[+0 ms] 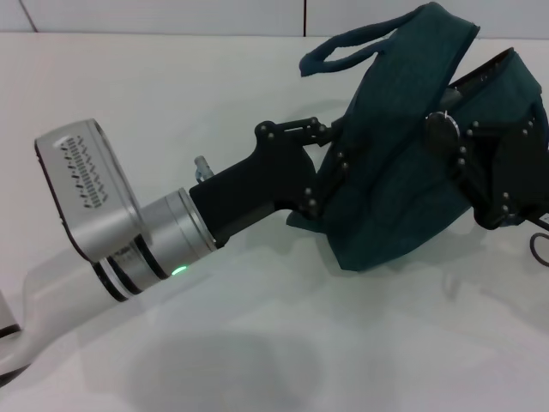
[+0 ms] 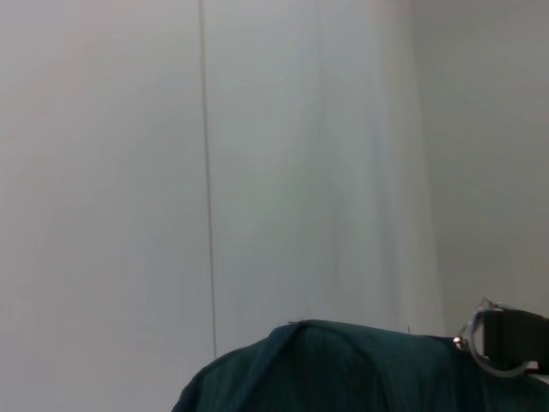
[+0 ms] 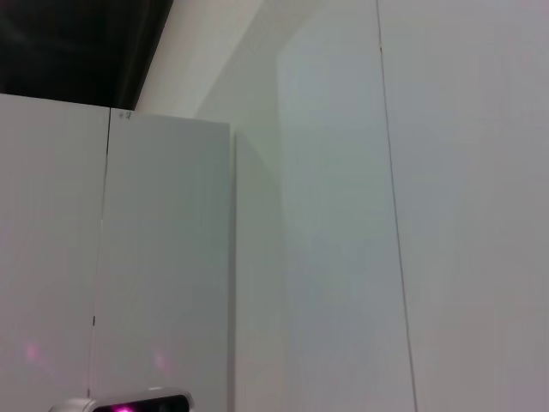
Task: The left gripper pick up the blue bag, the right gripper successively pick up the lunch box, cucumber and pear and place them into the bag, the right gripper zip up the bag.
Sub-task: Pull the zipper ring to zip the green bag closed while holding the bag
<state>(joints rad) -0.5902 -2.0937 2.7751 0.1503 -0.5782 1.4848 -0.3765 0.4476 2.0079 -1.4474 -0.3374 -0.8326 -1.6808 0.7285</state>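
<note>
The blue bag (image 1: 403,163) hangs tilted above the white table, its loop handles at the top. My left gripper (image 1: 333,167), on the silver arm with the green light, is closing on the bag's left edge and holds it up. My right gripper (image 1: 443,130) presses against the bag's upper right side by the dark opening, its fingers closed together at the zipper. The left wrist view shows the bag's fabric (image 2: 343,369) and the metal ring pull (image 2: 493,348) with a black part on it. The lunch box, cucumber and pear are out of view.
The white table (image 1: 257,343) lies under both arms, with a white wall behind it. The right wrist view shows white wall panels (image 3: 343,215), a large black area at the top left and a silver part with a pink light (image 3: 120,403).
</note>
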